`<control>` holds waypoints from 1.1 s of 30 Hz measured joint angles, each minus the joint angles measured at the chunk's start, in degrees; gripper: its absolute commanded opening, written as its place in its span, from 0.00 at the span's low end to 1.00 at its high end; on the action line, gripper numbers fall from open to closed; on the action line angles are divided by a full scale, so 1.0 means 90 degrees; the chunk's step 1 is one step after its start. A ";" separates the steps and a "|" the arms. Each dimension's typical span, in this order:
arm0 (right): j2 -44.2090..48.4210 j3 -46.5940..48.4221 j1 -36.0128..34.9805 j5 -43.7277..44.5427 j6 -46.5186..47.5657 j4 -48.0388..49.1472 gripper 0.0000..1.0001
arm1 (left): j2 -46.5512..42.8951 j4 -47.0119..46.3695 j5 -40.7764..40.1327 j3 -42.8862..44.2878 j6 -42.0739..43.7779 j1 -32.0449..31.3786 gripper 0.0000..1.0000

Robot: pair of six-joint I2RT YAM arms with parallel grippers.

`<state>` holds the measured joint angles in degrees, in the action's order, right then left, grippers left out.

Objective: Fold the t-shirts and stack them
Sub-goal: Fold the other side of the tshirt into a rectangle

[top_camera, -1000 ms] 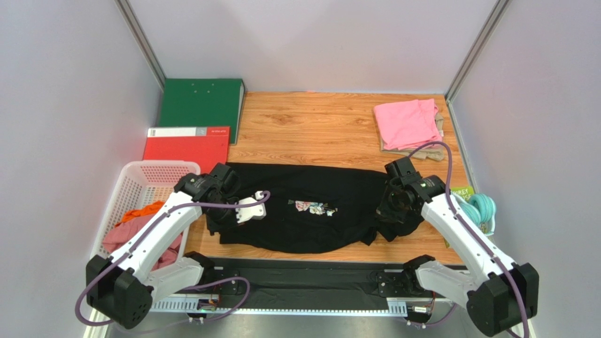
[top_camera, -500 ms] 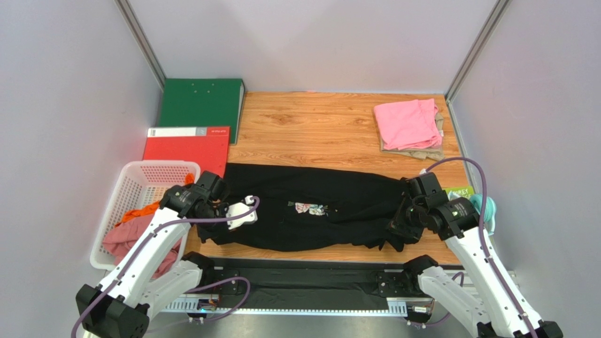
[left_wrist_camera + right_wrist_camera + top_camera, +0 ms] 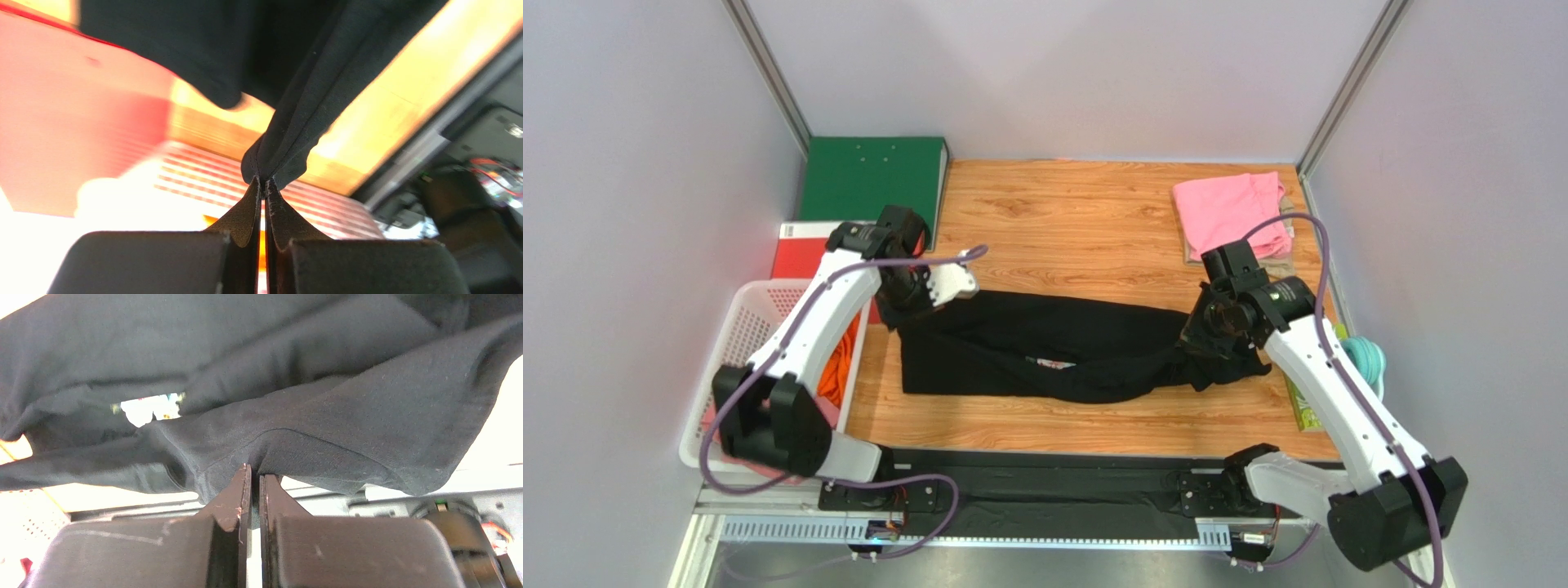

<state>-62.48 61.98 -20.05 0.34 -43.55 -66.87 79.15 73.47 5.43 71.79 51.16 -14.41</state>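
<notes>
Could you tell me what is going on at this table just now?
Two robot arms are folding a large black cloth t-shirt on the wooden table. The left gripper and the right gripper are each shut on one end, with it stretched between them, apparently mid-fold. A folded pink t-shirt lies on a beige one at the far right; orange cloth waits in the white plastic basket.

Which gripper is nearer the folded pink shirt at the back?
Right. The right gripper, pinching the black shirt, sits just in front of the pink shirt; the left gripper holds the shirt's other end, far to the left near the red binder.
</notes>
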 measured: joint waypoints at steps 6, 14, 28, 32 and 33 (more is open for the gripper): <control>-0.0724 0.0053 0.0284 0.0053 0.0177 0.0556 0.00 | 0.1579 -0.0296 -0.0083 0.1139 0.0095 0.0117 0.00; -0.1365 0.0194 0.0755 0.0226 0.0362 0.1112 0.13 | 0.3043 -0.0636 -0.0299 0.2016 0.0170 0.0226 0.00; -0.3759 0.1489 0.1217 0.0658 0.0896 0.1690 0.66 | 0.3128 -0.1243 -0.0729 0.1314 0.0410 0.1107 0.61; -0.3876 0.2098 0.1258 0.0852 0.1042 0.1620 0.73 | 0.2688 -0.1280 -0.0753 0.1316 0.0352 0.1190 0.95; -0.3869 0.2210 0.1258 0.0906 0.1066 0.1576 0.75 | 0.2533 -0.1263 -0.0721 0.1324 0.0364 0.1166 1.00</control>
<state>-97.30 81.87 -8.73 8.49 -33.95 -52.69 101.95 62.11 -1.06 83.70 54.43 -3.92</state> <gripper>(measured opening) 0.696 0.805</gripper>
